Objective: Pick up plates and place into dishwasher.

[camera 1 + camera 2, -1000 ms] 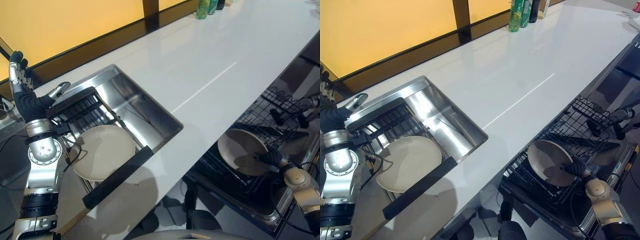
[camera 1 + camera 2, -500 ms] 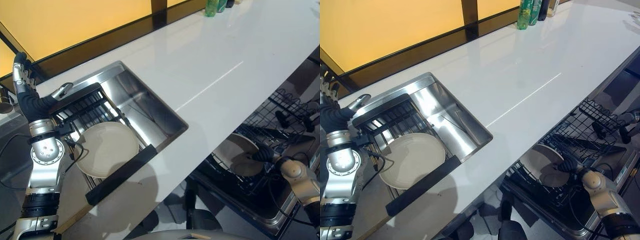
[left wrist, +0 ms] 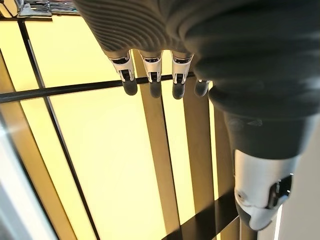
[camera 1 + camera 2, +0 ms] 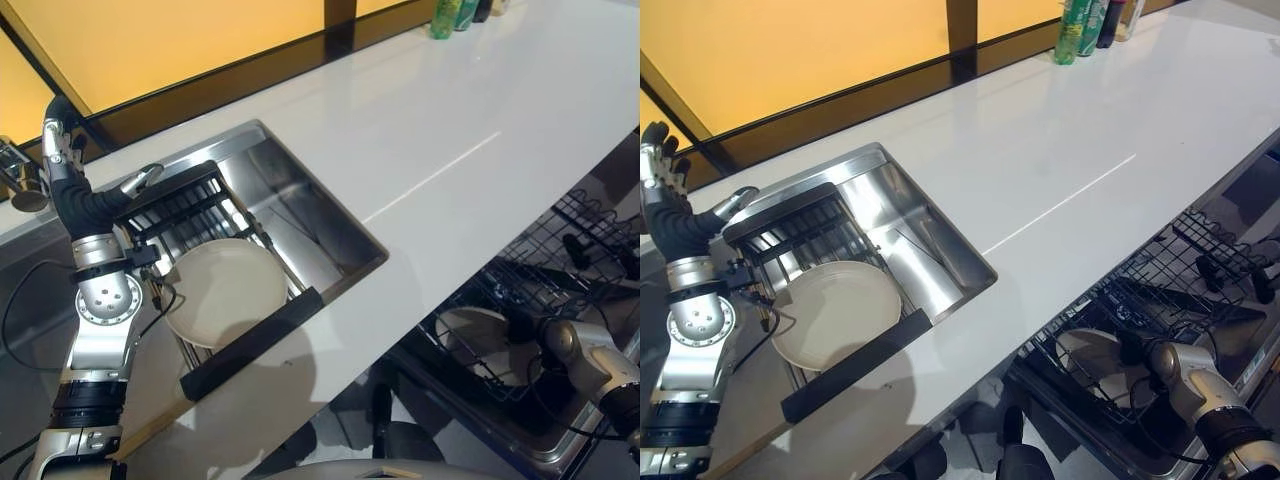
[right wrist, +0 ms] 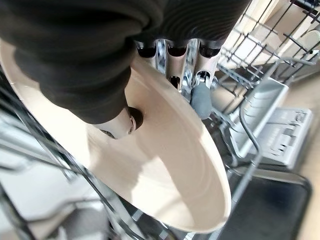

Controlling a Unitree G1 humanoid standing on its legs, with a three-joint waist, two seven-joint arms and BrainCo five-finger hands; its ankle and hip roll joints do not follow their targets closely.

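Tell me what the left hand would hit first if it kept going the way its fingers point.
Probably nothing close. The left hand is raised beside the sink, fingers straight, pointing toward the yellow wall panels. That wall looks first in line, though depth is unclear.

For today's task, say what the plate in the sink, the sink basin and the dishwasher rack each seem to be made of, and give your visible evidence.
Plate in the sink: probably glazed ceramic, possibly melamine; smooth cream surface with a soft sheen.
Sink basin: stainless steel, brushed; silver walls with streaky reflections.
Dishwasher rack: likely coated metal wire; a thin dark grid with upright tines.
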